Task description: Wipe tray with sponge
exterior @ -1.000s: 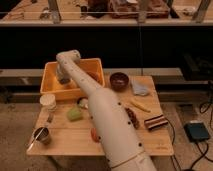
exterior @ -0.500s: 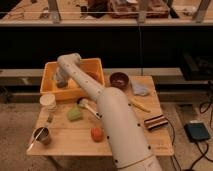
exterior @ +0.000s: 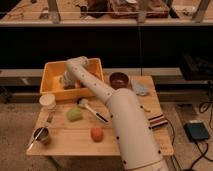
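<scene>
Camera view: white arm (exterior: 125, 120) crosses the table (exterior: 65, 145) to the tray (exterior: 50, 70) at its far-left corner. The claw (exterior: 66, 80) sits inside the tray; its grip I cannot tell. Wiping seems in hand. Next, probably, sweeping strokes across the tray floor.

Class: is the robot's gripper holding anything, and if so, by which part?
It cannot be told. The gripper is down inside the yellow tray, partly hidden by the arm, and no held thing can be made out.
</scene>
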### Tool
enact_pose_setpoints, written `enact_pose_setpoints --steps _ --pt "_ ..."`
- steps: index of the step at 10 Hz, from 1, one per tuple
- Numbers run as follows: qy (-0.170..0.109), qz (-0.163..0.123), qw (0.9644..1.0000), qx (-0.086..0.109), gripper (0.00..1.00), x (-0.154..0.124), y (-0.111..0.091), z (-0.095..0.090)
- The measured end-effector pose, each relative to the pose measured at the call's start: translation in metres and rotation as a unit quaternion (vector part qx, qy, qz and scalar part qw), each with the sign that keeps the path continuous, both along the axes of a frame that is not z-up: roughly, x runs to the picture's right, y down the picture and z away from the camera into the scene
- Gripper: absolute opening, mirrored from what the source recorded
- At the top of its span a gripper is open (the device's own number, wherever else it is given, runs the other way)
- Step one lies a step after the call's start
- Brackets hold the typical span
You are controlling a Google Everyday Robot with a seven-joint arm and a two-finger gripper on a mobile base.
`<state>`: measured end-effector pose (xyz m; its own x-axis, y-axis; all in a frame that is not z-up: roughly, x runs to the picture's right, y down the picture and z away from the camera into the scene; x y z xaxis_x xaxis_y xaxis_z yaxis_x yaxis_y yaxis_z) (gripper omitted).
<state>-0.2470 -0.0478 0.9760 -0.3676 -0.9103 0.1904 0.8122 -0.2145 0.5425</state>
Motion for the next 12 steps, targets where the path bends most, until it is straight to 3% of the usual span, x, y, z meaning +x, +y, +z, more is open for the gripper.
enact_pose_setpoints --steps 1,3,7,9,12 --pt "0.012 0.007 0.9999 0.008 0.20 0.009 -0.016 0.005" --pt "0.017 0.008 0.9997 0.017 0.20 0.008 -0.030 0.008" --pt "0.001 -0.011 0.9996 0.026 0.20 -0.044 -0.037 0.007" --pt "-0.022 -0.035 0.9988 0.028 0.20 -0.074 -0.025 -0.003" --pt "-0.039 -0.045 0.9981 0.018 0.20 -0.075 0.006 -0.020"
